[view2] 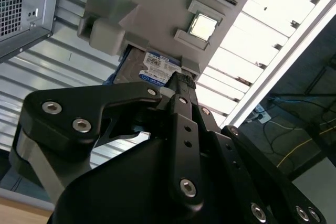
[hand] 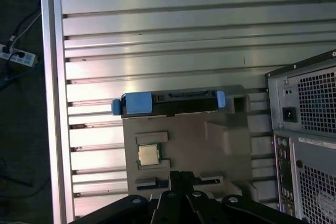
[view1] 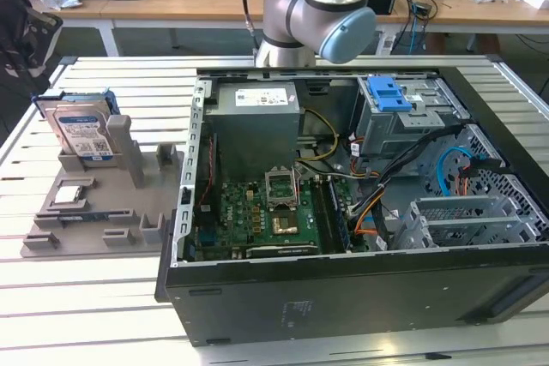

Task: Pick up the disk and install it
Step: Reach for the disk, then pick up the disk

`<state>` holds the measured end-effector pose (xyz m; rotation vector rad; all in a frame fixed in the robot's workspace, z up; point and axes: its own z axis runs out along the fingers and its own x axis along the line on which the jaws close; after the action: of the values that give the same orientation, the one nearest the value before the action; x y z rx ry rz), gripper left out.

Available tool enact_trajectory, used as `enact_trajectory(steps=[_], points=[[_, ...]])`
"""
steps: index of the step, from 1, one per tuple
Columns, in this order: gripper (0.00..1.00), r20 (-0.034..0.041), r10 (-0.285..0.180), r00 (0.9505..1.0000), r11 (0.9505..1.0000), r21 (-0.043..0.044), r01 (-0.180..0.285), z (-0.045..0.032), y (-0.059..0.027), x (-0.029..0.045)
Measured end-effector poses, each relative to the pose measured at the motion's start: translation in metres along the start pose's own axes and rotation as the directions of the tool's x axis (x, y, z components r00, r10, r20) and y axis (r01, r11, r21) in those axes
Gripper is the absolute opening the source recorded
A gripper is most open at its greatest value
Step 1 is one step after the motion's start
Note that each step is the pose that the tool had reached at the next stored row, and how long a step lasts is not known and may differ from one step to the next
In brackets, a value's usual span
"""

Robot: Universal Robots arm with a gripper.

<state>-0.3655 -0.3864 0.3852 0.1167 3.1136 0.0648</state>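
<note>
Exterior view: the disk (view1: 81, 130) stands upright on its edge in a slot of a grey holder fixture (view1: 94, 212). The fixture lies on the slatted metal table (view1: 86, 297), just beside the open computer case (view1: 343, 297) on the exterior view's left. Inside the case, a grey drive cage (view1: 412, 122) carries a blue latch (view1: 388, 92), well apart from the disk. The robot arm (view1: 317, 6) rises behind the case.

In the first wrist view the gripper (hand: 181, 176) hangs above the fixture, near a processor chip (hand: 148, 155), with the disk's blue-railed edge (hand: 173, 103) beyond it. Its fingertips look pressed together with nothing between them. The second wrist view shows the gripper (view2: 181, 81) close to the disk's label (view2: 157, 69), not touching.
</note>
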Motion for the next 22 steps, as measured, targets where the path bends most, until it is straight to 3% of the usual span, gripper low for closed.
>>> enact_trajectory(steps=[5, 20, 22], points=[[0.11, 0.0000, 0.000, 1.0000, 1.0000, 0.0000, 0.000, 0.0014, 0.0008, 0.0092], [0.11, 0.0000, -0.001, 1.0000, 1.0000, 0.0000, 0.001, 0.0014, 0.0008, 0.0098], [0.11, -0.0017, -0.036, 0.9993, 0.9993, -0.0008, 0.036, 0.0013, 0.0008, 0.0100]])
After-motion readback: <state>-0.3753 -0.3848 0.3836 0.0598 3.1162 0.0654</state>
